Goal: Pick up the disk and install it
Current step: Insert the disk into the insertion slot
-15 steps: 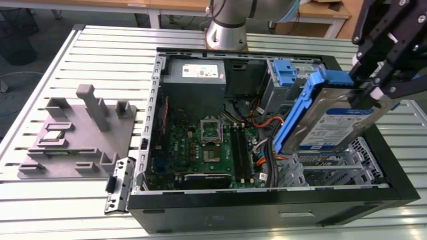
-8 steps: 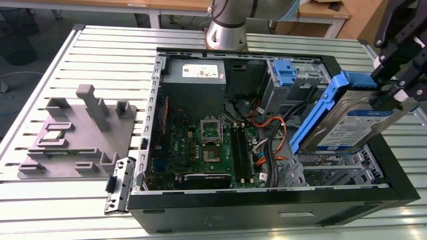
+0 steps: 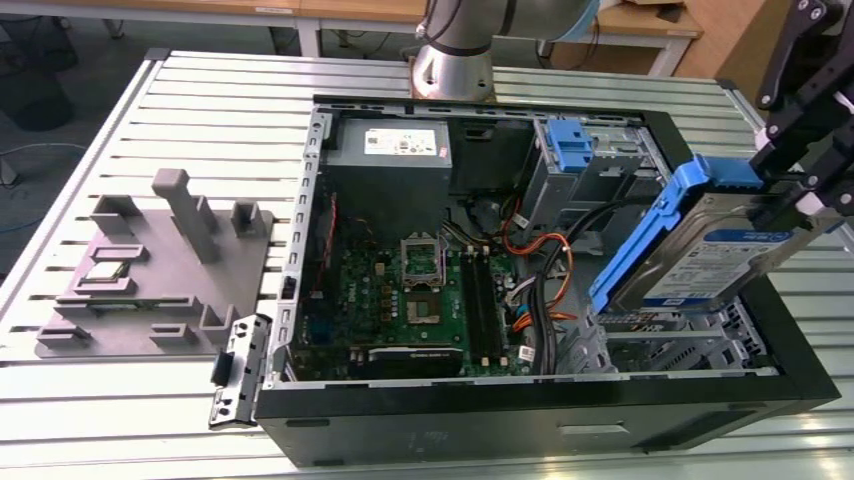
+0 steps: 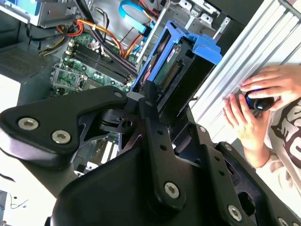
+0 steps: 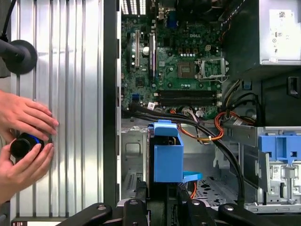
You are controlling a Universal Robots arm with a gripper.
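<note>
My pincer [image 3: 787,212] grips the disk [image 3: 701,255], tilted at the right of the frame above the open computer case [image 3: 534,425], lifted but not yet seated in its bay [image 3: 667,345].

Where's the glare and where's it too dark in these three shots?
Exterior view: even light, shadow inside the computer case beside the power supply. Second wrist view: the table washes out white beside the held disk. First wrist view: bright streaks along the table slats.

claw [image 3: 790,208]: clamped on disk [image 3: 707,255] | disk: tilted above open case [image 3: 534,420]
</note>
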